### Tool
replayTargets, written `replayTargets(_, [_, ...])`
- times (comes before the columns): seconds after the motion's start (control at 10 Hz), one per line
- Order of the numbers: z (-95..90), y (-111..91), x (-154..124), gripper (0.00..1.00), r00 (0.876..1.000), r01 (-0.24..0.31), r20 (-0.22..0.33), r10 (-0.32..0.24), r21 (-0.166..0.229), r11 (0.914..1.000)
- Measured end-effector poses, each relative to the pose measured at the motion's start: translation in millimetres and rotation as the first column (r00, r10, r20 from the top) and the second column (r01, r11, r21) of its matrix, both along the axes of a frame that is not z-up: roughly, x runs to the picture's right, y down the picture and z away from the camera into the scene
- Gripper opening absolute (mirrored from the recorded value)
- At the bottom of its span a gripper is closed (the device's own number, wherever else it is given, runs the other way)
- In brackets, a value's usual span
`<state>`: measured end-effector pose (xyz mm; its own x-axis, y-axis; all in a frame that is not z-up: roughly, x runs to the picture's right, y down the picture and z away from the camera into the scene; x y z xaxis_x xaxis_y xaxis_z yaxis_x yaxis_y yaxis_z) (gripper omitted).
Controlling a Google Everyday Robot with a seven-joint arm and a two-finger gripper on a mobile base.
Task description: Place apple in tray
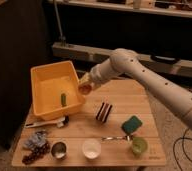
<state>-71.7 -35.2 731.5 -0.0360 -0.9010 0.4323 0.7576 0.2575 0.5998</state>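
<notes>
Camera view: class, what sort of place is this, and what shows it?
Probably a robotics lab: a wooden table staged with a yellow tray, a white bowl and a sponge, and cables on the floor. The gripper holds the apple beside the tray.
</notes>
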Motion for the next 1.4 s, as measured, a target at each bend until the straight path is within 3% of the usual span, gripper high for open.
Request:
replayTargets(0.2, [13.3,-10,-39,0.0,0.999,0.037,0.007,-0.037,0.004,0.9993])
replayTargets(0.5, [51.5,-10,-94,0.24,0.993,0.117,-0.011,-0.118,-0.018,0.9929])
replayTargets(0.7, [87.0,14,-111,0.47,0.983,0.178,-0.031,-0.179,-0.054,0.9826])
replayTargets(1.0, [122.3,46,-124,0.75,0.968,0.242,-0.041,-0.248,-0.117,0.9633])
replayTargets(1.2, [127.5,56,-127,0.8,0.963,0.258,-0.037,-0.265,-0.133,0.9568])
replayTargets(1.4, [126.3,56,-127,0.8,0.964,0.259,-0.035,-0.265,-0.132,0.9569])
